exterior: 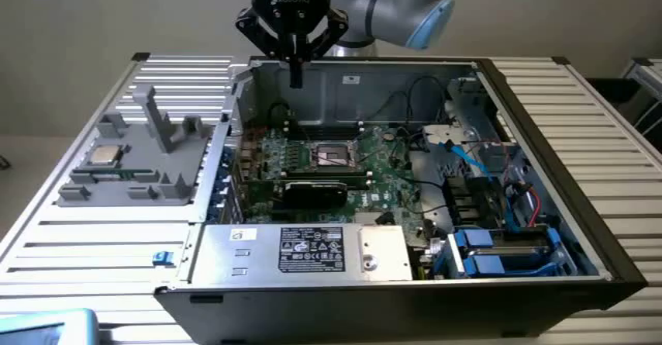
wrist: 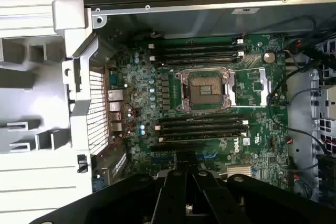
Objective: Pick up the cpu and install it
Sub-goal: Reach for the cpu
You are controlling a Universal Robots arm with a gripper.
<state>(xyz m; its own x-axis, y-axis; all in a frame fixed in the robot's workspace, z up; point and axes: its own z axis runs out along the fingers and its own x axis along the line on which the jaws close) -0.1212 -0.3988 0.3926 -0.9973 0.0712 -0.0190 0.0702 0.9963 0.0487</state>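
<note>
Noted tool (exterior: 297,80) closed on nothing, hanging above far wall of open computer case (exterior: 383,89); found cpu (exterior: 104,156) lying flat in grey holder (exterior: 166,167) on slatted surface (exterior: 93,244) at the exterior view's left, well apart from tool and from motherboard socket (exterior: 333,155).

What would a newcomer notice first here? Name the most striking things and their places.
The open computer case sits mid-table, an empty socket on its green motherboard. The black pincer hangs shut above the case's back wall. The shiny cpu lies on the grey holder at the exterior view's left.
</note>
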